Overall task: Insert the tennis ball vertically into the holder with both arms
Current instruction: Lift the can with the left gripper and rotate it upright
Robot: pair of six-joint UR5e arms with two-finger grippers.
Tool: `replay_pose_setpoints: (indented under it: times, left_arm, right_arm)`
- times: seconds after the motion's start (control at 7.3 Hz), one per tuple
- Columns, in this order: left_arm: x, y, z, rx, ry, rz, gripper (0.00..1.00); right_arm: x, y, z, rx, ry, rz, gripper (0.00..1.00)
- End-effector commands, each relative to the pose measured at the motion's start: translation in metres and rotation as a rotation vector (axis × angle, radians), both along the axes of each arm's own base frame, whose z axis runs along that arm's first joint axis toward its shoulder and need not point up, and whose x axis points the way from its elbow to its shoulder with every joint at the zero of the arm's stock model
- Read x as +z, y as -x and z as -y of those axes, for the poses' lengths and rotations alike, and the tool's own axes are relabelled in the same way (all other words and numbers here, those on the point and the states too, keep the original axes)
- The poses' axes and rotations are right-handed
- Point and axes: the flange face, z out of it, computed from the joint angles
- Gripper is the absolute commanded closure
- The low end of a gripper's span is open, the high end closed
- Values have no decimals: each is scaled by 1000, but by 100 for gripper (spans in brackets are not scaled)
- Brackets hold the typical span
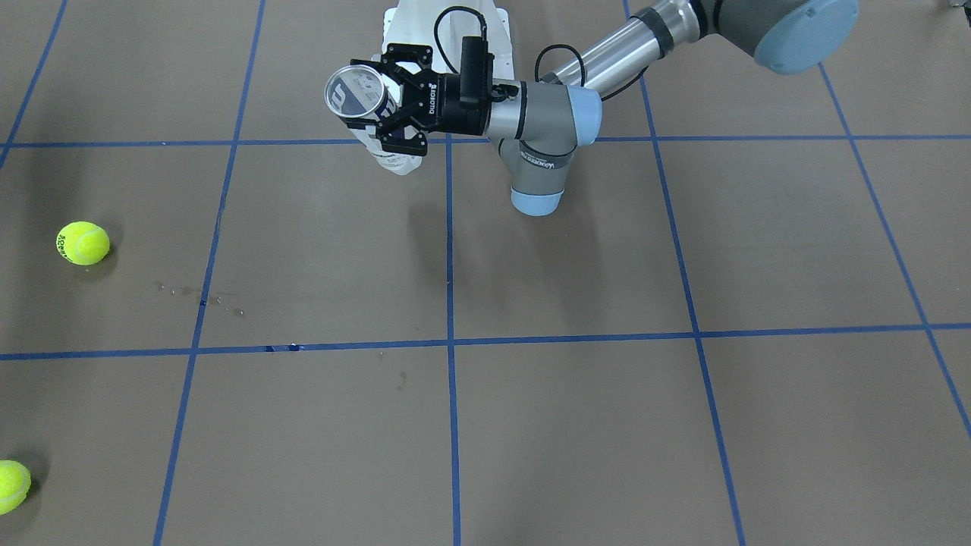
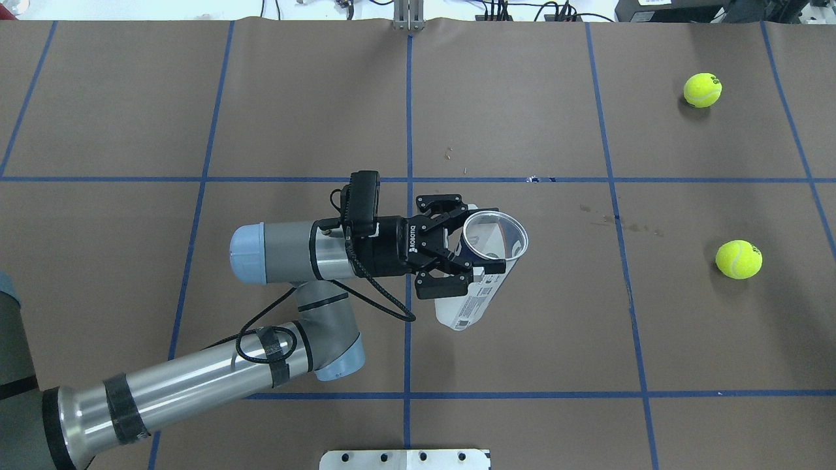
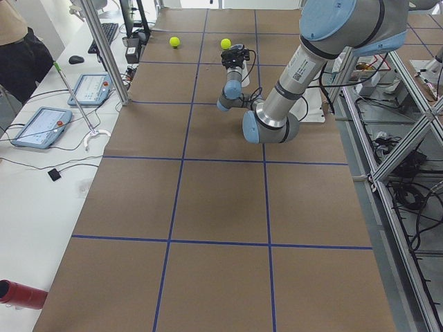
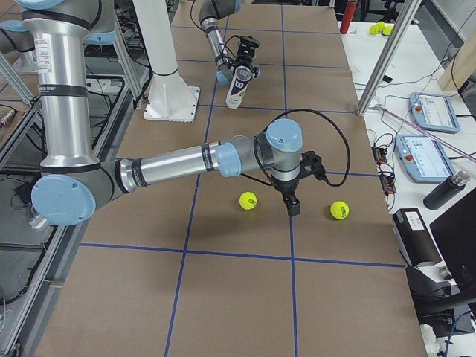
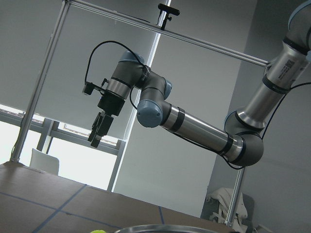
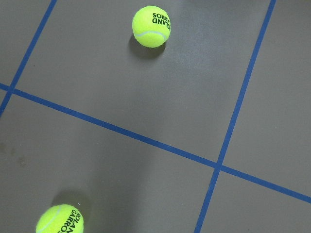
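Note:
My left gripper (image 2: 469, 251) is shut on the holder (image 2: 486, 267), a clear can with a navy-and-white label. It holds the can roughly upright above the table's middle, open mouth up, with nothing showing inside. The holder (image 1: 356, 95) also shows in the front view, in the gripper (image 1: 388, 100). Two yellow tennis balls (image 2: 702, 89) (image 2: 739, 259) lie on the table's right side. My right gripper (image 4: 291, 202) hangs pointing down, above the table between the two balls (image 4: 248, 200) (image 4: 339, 210). I cannot tell whether it is open or shut. Its wrist view shows both balls (image 6: 151, 26) (image 6: 59, 221) below.
The white pedestal base (image 2: 405, 459) stands at the table's near edge. The table is brown paper with blue tape lines (image 2: 408, 130). A side bench with tablets (image 3: 41, 126) and a red bottle (image 3: 21, 294) runs along the far side.

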Motion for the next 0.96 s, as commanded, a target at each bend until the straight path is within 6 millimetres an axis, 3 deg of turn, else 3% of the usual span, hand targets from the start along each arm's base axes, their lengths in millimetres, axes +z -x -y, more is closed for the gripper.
replay_pose_setpoints:
  times: [0.0,0.27,0.41,0.82]
  left_arm:
    - [8,10,26,-96,94,-29,47]
    - [25,22,51,-169,136,-54,45]
    - [38,18,58,-209,197,-50,42]
    - [52,20,75,-269,260,-42,39]
  right_arm:
    - [-2,0,1,0,-5,0,1]
    - [-3,0,1,1,-9,1,1]
    - [-3,0,1,1,-9,1,1]
    - [-7,0,5,7,-13,1,1]
